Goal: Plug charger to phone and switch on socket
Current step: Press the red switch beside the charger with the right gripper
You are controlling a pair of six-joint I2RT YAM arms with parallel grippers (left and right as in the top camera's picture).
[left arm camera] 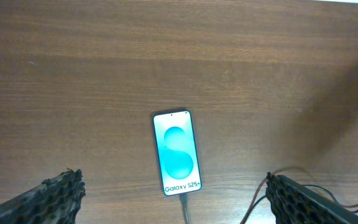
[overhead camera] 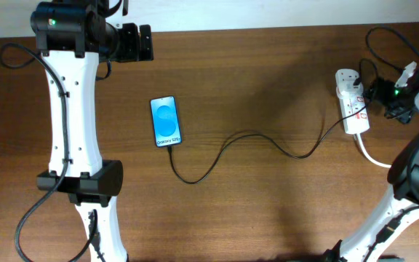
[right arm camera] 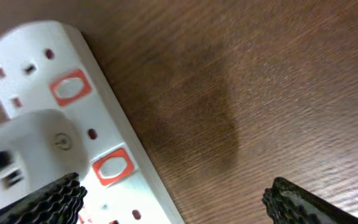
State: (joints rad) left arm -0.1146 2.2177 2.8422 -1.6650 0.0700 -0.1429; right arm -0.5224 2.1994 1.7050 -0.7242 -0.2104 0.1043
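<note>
The phone [overhead camera: 166, 121] lies flat with its blue screen up; it also shows in the left wrist view [left arm camera: 178, 152]. The black charger cable [overhead camera: 253, 135] runs from the phone's bottom edge to the socket, and its tip [left arm camera: 183, 202] sits in the phone's port. The socket [overhead camera: 351, 102], a white power strip, lies at the far right, with a white adapter [right arm camera: 30, 149] plugged in and red switches [right arm camera: 112, 167]. My left gripper [left arm camera: 173, 183] is open, high above the phone. My right gripper [right arm camera: 173, 193] is open and empty, just above the strip's right edge.
A thick white cord [overhead camera: 373, 154] leaves the strip toward the right arm's base. Loose black arm cables [overhead camera: 384, 40] loop behind the strip. The left arm's white links [overhead camera: 75, 124] stand left of the phone. Bare wood table [overhead camera: 268, 204] lies in front.
</note>
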